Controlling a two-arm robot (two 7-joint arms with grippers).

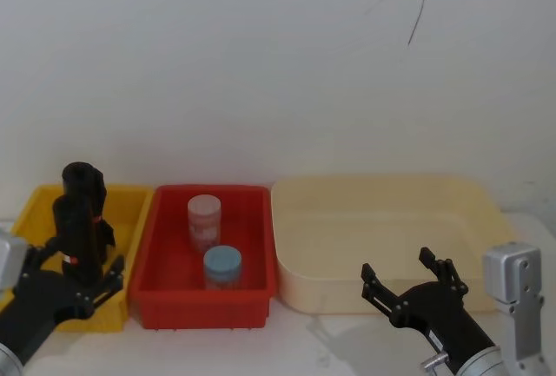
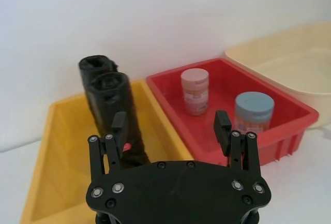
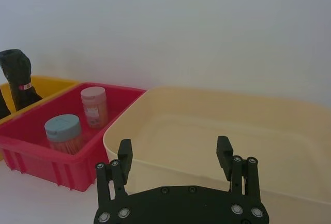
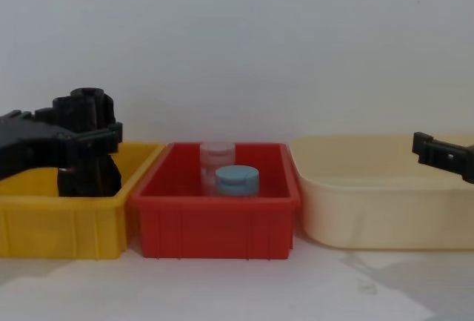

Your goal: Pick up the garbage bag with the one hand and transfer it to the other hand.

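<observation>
Left claw (image 2: 171,120) gapes beside tall black plastic garbage-bag roll (image 2: 108,100), likely light, squashy, slick, so grip mid-height; right claw (image 3: 175,145) parked open.

A white table (image 4: 244,291) carries 3 bins in a row. The red bin (image 4: 215,228) stands in the middle, with a yellow bin (image 4: 59,228) just beside its left and a larger cream bin (image 4: 370,217) just beside its right.

Garbage bag (image 1: 80,213) blocks yellow bin (image 1: 132,209), jars (image 1: 205,220) red bin (image 1: 204,308); cream tub (image 1: 382,228) open
</observation>
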